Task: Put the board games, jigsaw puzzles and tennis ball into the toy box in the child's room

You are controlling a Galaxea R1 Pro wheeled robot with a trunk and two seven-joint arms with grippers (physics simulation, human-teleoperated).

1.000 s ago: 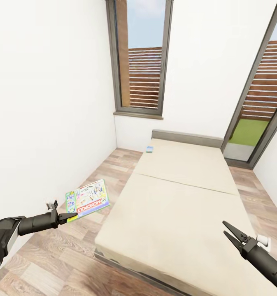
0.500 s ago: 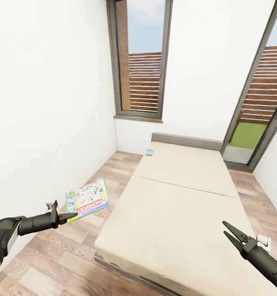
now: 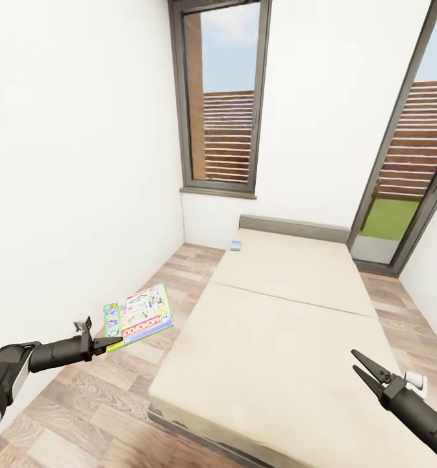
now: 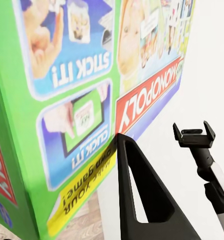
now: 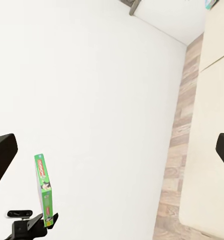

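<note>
A white-green Monopoly board game [image 3: 138, 314] with a red band hangs over the wood floor, left of the bed [image 3: 276, 338]. My left gripper [image 3: 114, 342] is shut on its lower corner. In the left wrist view the box [image 4: 82, 100] is close up, with one dark finger [image 4: 141, 200] pressed on its face. A small blue board game [image 3: 236, 245] lies on the bed's far left corner. Over the bed's near right part, my right gripper [image 3: 361, 364] is open and holds nothing. The right wrist view has the Monopoly box [image 5: 44, 192] edge-on against the white wall.
A white wall [image 3: 69, 195] runs close along my left arm. A tall dark-framed window [image 3: 221, 97] stands behind the bed's head, and a glass door [image 3: 406, 169] is at the right. A strip of plank floor [image 3: 114, 390] lies between wall and bed.
The whole picture has shifted: window and bed sit lower and a little farther, so the camera has moved. Both arms and the held box keep their places in the view.
</note>
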